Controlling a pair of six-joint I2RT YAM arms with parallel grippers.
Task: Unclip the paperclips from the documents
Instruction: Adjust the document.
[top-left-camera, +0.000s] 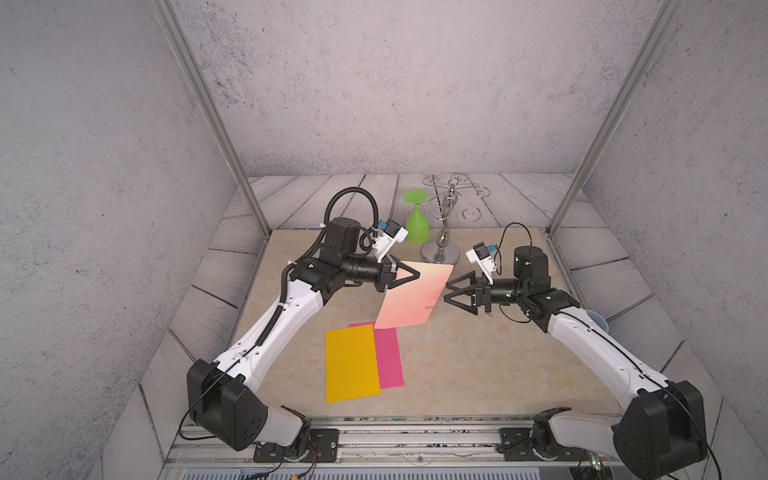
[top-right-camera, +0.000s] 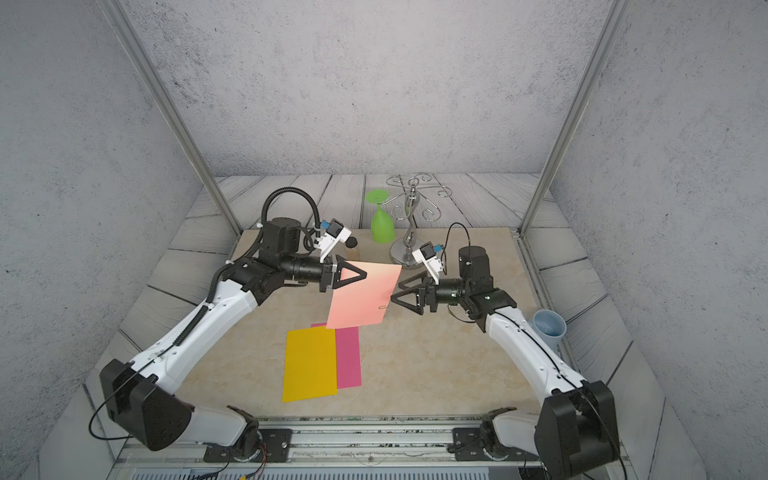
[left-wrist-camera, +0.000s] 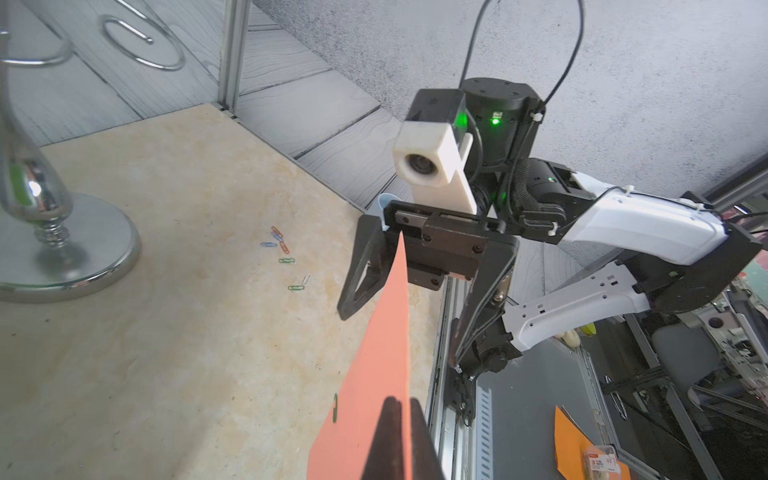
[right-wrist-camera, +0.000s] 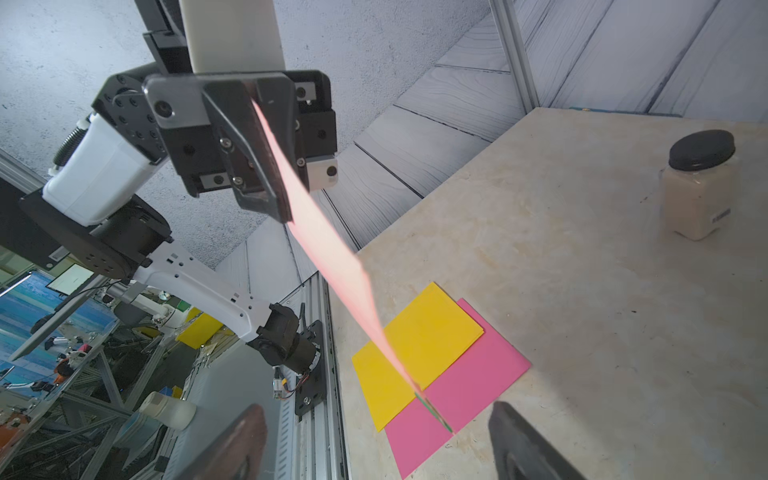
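Top views first, Ben, left to right: what do the arms stand on?

Mia, a metal rail along the front edge of a beige marbled tabletop (top-left-camera: 478, 365), with grey plank-patterned panels around it, rough grey walls behind and a metal post at each far corner.

And the left gripper (top-left-camera: 417, 274)?

Clamped tight on the far left corner of the salmon pink sheet (top-left-camera: 411, 297). The sheet hangs tilted above the table, its near edge over the far end of the magenta sheet (top-left-camera: 390, 357). The yellow sheet (top-left-camera: 351, 361) lies flat, overlapping the magenta sheet's left part.

Any clip on the raised sheet?

One paperclip (top-left-camera: 430, 307), on its right edge near the lower corner. It looks green in the left wrist view (left-wrist-camera: 335, 409).

What about the right gripper (top-left-camera: 445, 293)?

Its jaws are spread wide and hold nothing. It is just beside the sheet's right edge, a little above that clip.

What else is around?

A black-lidded jar (top-right-camera: 352, 243) peeks out behind the left wrist camera. Then come an inverted green glass (top-left-camera: 417, 222) and a chrome wire stand (top-left-camera: 442, 245), whose base the raised sheet partly covers. A pale blue cup (top-right-camera: 549, 328) sits at the right edge. In the left wrist view, loose paperclips (left-wrist-camera: 282, 249) lie on the tabletop beyond the sheet.
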